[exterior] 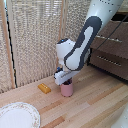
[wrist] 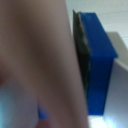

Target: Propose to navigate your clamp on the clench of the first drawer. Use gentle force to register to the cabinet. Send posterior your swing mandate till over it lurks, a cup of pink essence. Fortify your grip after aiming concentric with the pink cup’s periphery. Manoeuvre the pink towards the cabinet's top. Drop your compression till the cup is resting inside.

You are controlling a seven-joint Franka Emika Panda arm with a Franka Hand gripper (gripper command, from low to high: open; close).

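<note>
The pink cup point(exterior: 66, 89) stands upright on the counter point(exterior: 95, 107), its long axis vertical. The tool point(exterior: 67, 80) sits at its rim; whether it grips, I cannot tell. The cabinet point(exterior: 111, 50) lies at two o'clock.

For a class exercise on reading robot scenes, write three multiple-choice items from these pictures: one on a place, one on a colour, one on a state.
1. Where does the pink cup stand?
A. on the wooden table
B. on the plate
C. on top of the cabinet

2. What colour is the small block beside the cup?
A. green
B. yellow
C. black

3. How does the clamp stand to the cup?
A. far off at the cabinet
B. resting on the plate
C. down at the cup's top

Answers: 1 A, the cup sits on the table, apart from the plate and the cabinet. 2 B, the block looks yellow. 3 C, the clamp meets the cup's rim.
</note>
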